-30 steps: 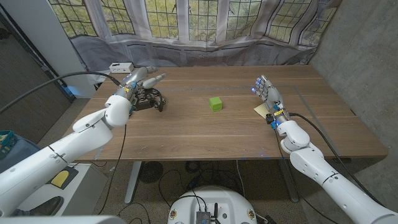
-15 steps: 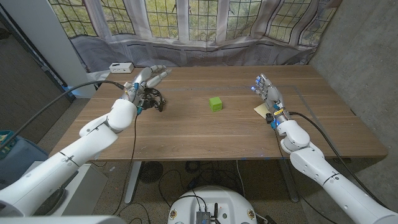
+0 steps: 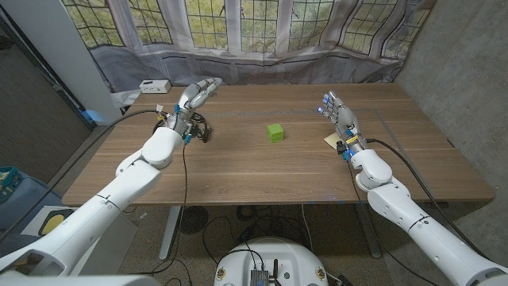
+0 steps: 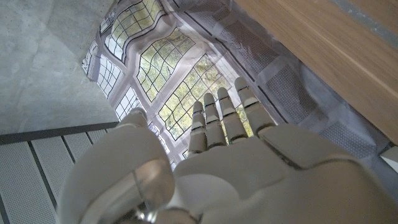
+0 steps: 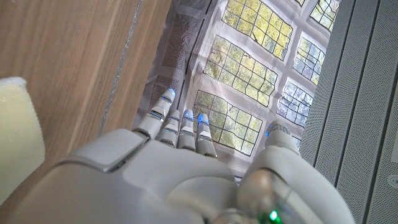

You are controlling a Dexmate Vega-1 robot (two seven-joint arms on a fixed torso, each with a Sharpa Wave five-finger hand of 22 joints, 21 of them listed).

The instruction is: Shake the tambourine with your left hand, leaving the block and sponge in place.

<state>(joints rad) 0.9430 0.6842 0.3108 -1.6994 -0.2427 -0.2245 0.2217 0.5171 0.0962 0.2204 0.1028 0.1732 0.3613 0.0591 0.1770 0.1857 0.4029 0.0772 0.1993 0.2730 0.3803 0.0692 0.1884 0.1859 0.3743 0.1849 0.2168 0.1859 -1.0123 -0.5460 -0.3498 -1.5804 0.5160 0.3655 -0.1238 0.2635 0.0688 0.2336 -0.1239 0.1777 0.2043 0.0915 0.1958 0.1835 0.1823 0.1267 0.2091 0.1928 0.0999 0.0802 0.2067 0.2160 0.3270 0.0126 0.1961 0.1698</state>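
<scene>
The black tambourine [image 3: 198, 128] lies on the wooden table [image 3: 262, 171] at the back left. My left hand [image 3: 193, 98] hovers just above and behind it, fingers stretched out toward the window and holding nothing; the left wrist view shows those fingers [image 4: 221, 121] straight and together. The green block [image 3: 275, 132] sits near the table's middle. At the right, a pale yellow sponge [image 3: 332, 141] [image 5: 15, 143] lies next to my right hand [image 3: 339, 117], which is open with its fingers extended.
A small white box [image 3: 154, 85] stands at the table's back left corner. A curtain and leaded windows [image 3: 238, 32] run behind the table. A concrete wall [image 3: 468, 79] closes the right side.
My left arm has swung right and forward, and the hand has risen with its fingers straightened past the tambourine. The tambourine, block, sponge and right hand have stayed where they were.
</scene>
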